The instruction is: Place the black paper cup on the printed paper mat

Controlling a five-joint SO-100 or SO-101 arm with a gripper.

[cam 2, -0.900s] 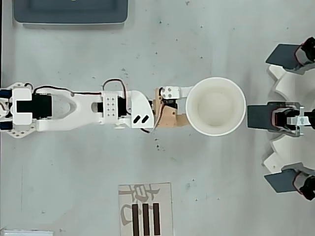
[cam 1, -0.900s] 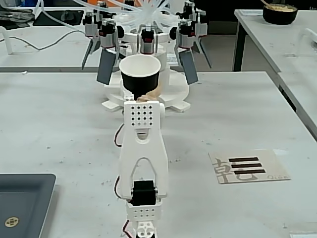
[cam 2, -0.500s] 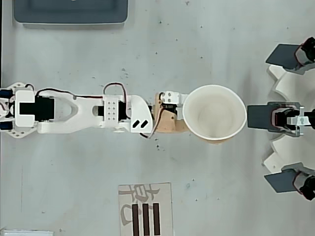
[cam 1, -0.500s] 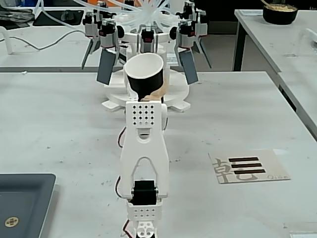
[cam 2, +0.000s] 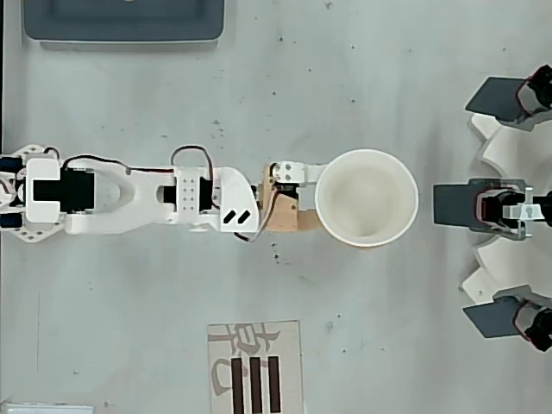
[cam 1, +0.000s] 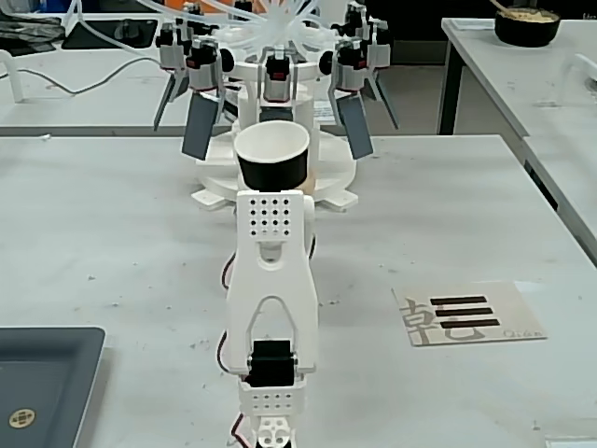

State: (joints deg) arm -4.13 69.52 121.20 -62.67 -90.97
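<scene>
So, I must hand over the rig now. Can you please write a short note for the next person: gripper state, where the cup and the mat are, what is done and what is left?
Gripper: at the black paper cup. The jaws are closed on the cup, so it appears to be gripped.
Cup: upright, mouth up, empty, straight ahead of the arm and just before the white carousel device.
Printed paper mat: flat on the table, empty, right of the arm in the fixed view.
Done: the arm has reached the cup.
Left: confirm the grip, carry the cup to the mat, set it down upright, release.
</scene>
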